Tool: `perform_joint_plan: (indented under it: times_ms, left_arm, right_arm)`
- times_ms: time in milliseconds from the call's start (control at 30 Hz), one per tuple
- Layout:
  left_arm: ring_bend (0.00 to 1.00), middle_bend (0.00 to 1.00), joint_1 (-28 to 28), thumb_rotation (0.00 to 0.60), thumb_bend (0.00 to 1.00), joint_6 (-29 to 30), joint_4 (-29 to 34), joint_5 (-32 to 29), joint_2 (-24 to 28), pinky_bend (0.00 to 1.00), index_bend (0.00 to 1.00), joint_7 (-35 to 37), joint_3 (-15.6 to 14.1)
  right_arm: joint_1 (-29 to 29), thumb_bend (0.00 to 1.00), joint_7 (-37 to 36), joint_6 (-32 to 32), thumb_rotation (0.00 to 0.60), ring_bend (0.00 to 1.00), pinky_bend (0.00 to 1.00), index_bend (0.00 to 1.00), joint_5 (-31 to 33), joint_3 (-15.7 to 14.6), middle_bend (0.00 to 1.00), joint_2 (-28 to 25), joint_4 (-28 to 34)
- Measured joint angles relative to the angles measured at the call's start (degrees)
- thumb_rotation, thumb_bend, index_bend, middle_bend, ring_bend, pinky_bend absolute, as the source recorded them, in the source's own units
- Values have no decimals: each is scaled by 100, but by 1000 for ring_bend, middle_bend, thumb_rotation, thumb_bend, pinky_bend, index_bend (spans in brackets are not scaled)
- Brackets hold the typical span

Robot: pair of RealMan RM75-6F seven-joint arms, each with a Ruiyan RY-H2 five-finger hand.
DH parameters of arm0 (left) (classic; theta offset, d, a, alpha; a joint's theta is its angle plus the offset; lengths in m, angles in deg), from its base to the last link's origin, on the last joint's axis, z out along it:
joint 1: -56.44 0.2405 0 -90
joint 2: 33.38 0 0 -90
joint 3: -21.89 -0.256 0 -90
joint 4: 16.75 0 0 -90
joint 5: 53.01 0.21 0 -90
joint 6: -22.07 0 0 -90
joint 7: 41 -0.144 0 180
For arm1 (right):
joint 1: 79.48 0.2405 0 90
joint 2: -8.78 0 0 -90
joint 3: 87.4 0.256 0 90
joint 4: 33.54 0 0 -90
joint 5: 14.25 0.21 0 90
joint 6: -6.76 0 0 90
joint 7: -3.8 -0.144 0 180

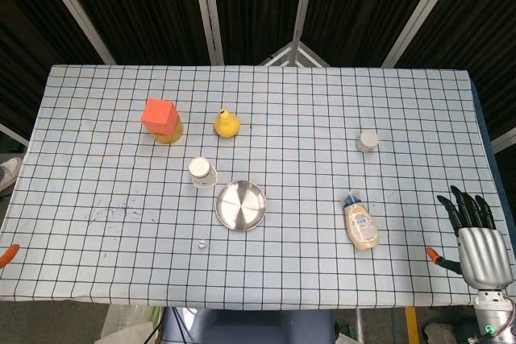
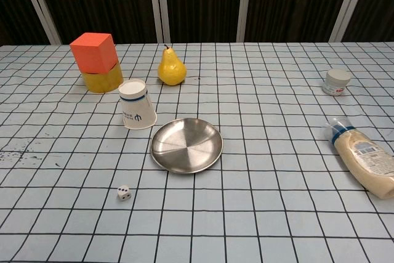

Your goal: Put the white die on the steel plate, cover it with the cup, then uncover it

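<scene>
The small white die [image 1: 201,243] [image 2: 124,193] lies on the checked cloth, just front-left of the round steel plate [image 1: 240,205] [image 2: 186,145], which holds nothing. A white paper cup [image 1: 201,172] [image 2: 136,105] with blue print stands mouth down at the plate's back left, close to its rim. In the head view my right hand [image 1: 477,235] hovers at the table's front right corner, fingers straight and spread, holding nothing, far from the die. Only an orange tip [image 1: 7,254] of my left hand shows at the front left edge. Neither hand appears in the chest view.
An orange cube [image 1: 159,113] [image 2: 93,52] sits on a yellow tub at the back left, with a yellow pear [image 1: 226,123] [image 2: 172,67] beside it. A sauce bottle [image 1: 361,223] [image 2: 364,157] lies on its side at the right. A small white jar [image 1: 368,140] [image 2: 337,81] stands behind it.
</scene>
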Motion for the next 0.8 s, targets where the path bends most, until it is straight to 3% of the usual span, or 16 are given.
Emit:
perform_joint_plan:
  times_ms: [533,800]
  left_arm:
    - [50,64,36,600,117,112,87,207,61,85,207,85,-64]
    - [124,96,-54,600,117,-102,37,152,75,93,207,295,-73]
  right_arm:
    - [-36,144,87,-92,600,87,0,162,-147,-62,33,-9,76]
    - [-48,143,149,-42,600,87,0,162,-116,-99,33,-13,87]
